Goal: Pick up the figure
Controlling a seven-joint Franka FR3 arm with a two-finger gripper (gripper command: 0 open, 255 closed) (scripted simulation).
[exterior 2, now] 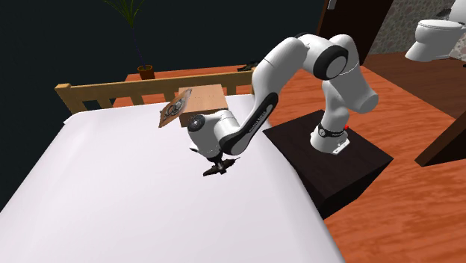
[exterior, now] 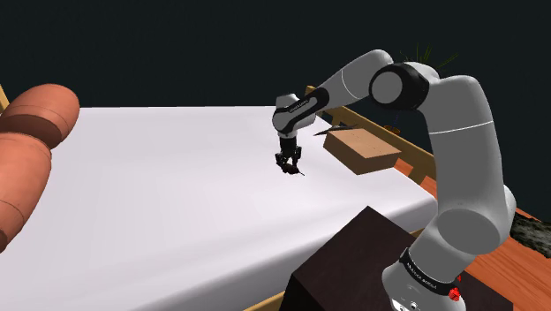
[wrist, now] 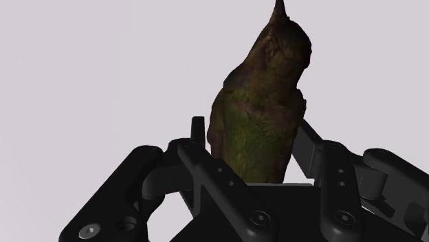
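Gripper (exterior: 289, 164): narrowed onto the figure, pointing down at the bed, with one finger pressed to each flank.
Figure (wrist: 265, 103): a dark brown-green bird shape clasped between the fingers. Its pointed end sticks out past the fingertips. It sits at or just above the sheet, and I cannot tell whether it has left the sheet.
Why held so: the clasp is low on the body, where the bird is broadest. I judge this gives the fingers the most surface and keeps the thin point clear of them.
Bed (exterior: 177, 194): a plain white sheet directly beneath the gripper. It is flat and soft, so a downward approach suits it.
Box (exterior: 360, 148): brown, lying near the gripper on the side toward the rail and apart from the figure. It should not hinder a straight lift.
Rail (exterior 2: 112, 91): pale wood, beyond the box.
Pillows (exterior: 26, 150): rust-coloured, well away from the gripper at the bed's far end.
Stand (exterior: 353, 261): a dark block behind the gripper at the bed's edge. The arm (exterior: 459, 132) reaches out over the sheet from it.
Writing: there is small white lettering on the dark bands at the wrist and base, too small to read. No marks show on the figure, but a dark printed design shows on the box's raised flap.
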